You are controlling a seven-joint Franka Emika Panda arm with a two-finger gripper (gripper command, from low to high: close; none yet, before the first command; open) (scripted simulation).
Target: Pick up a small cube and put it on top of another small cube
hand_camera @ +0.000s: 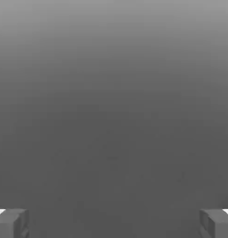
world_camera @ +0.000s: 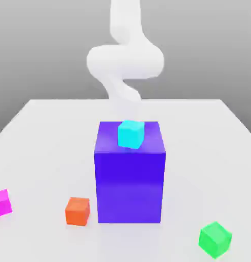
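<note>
A small bright magenta cube [world_camera: 1,202] sits on the white table at the exterior view's far left, partly cut off by the picture's edge. In the hand view my gripper [hand_camera: 114,224] is open, its two grey fingertips [hand_camera: 11,223] standing wide apart with nothing but plain grey background between them. The white arm [world_camera: 125,61] rises behind the tall blue-violet block, far from the magenta cube.
A tall blue-violet block [world_camera: 130,179] stands mid-table with a cyan cube [world_camera: 131,134] on its top. An orange cube [world_camera: 77,211] lies just to the block's left in the exterior view. A green cube [world_camera: 215,238] lies tilted at the front right. The white table [world_camera: 56,133] stretches all around.
</note>
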